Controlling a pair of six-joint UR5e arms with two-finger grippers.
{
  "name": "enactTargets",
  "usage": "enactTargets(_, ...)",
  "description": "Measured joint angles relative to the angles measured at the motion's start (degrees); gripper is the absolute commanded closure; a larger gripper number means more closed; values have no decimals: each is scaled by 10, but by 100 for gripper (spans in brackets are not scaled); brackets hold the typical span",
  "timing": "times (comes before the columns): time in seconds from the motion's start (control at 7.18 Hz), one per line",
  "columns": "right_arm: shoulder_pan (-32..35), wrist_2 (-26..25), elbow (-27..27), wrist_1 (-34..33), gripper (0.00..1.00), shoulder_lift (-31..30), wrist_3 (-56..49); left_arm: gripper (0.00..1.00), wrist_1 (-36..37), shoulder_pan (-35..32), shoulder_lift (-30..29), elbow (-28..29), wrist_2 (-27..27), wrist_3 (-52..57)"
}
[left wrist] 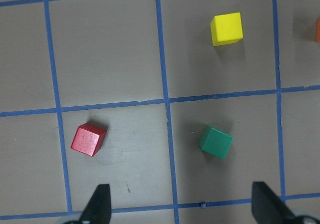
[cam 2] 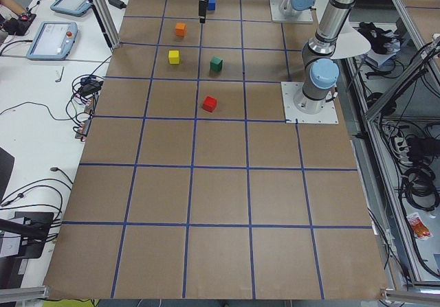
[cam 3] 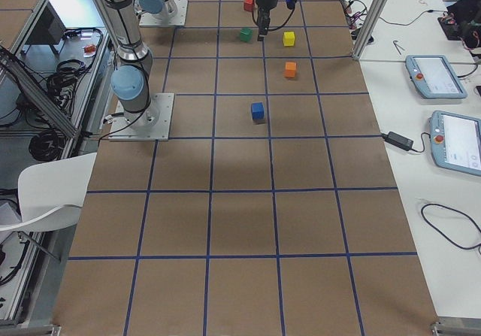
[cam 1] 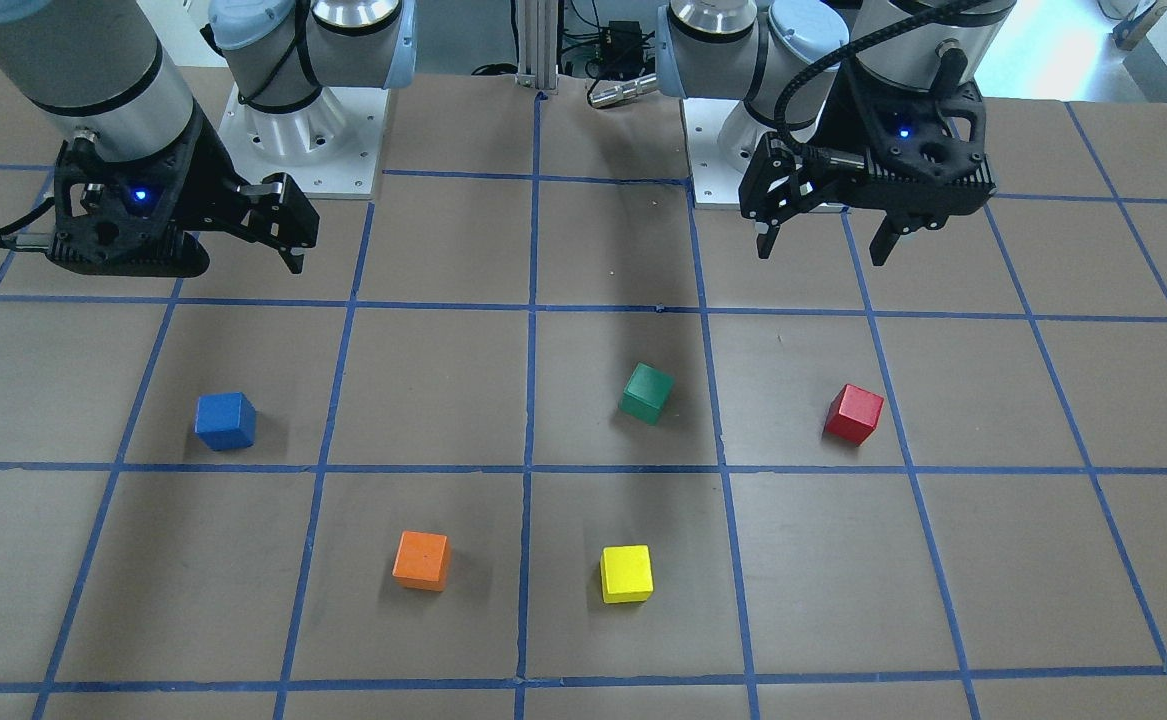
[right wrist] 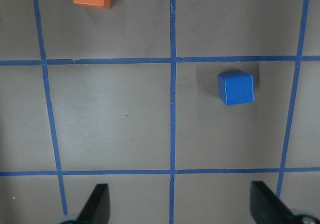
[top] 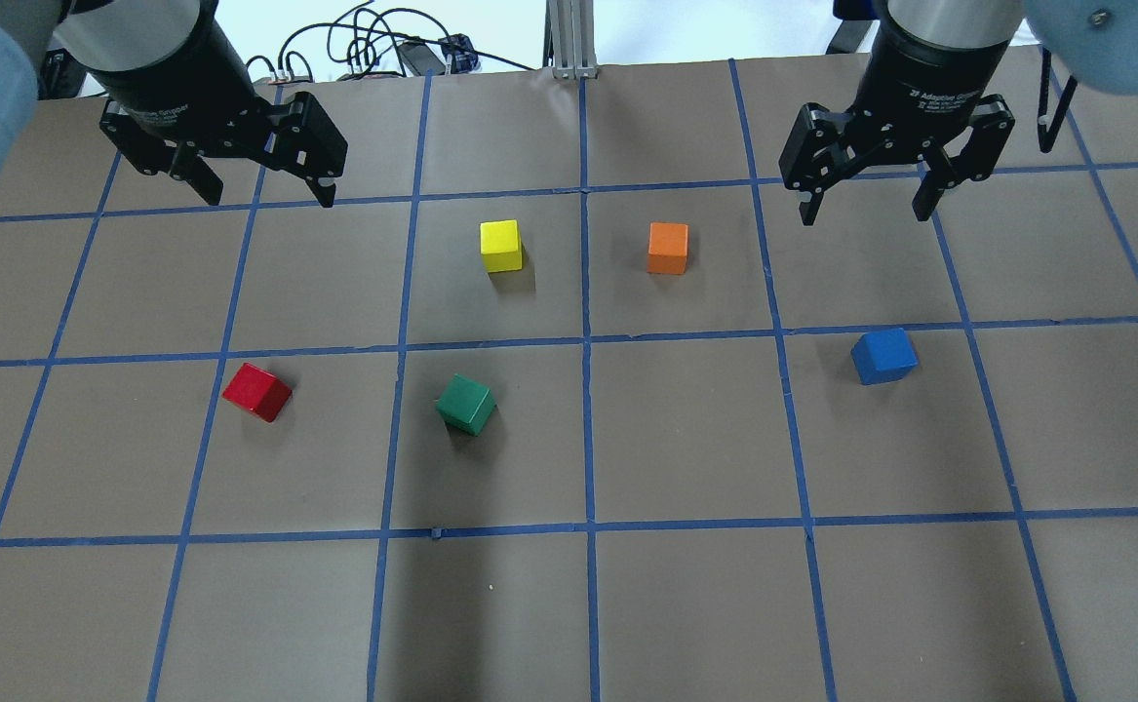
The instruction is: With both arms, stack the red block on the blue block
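Note:
The red block [top: 256,392] lies on the left side of the table, and shows in the left wrist view [left wrist: 89,139] ahead and left of the fingers. The blue block [top: 883,356] lies on the right side, and shows in the right wrist view [right wrist: 235,87]. My left gripper [top: 266,193] hangs open and empty above the table, beyond the red block. My right gripper [top: 865,210] hangs open and empty beyond the blue block. In the front-facing view the red block [cam 1: 854,414] lies below the left gripper [cam 1: 823,250], and the blue block [cam 1: 225,420] below the right gripper [cam 1: 243,255].
A green block [top: 466,404], a yellow block [top: 501,246] and an orange block [top: 668,248] lie between the two task blocks. The brown table [top: 686,604] has a grid of blue tape lines. Cables and tablets lie along the far edge.

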Motion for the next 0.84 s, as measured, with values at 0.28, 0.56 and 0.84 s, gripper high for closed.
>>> enactTargets(0.28,0,0,6,-2,0,-1,1,0,-7,0,0,1,0,0)
enactTargets(0.56,1,2,18,-9,0,-1,4,0,-9,0,4,-2,-1,-1)
enactTargets(0.84,0,2,27,-11,0,-1,5,0,-9,-1,3,-3,0,-3)
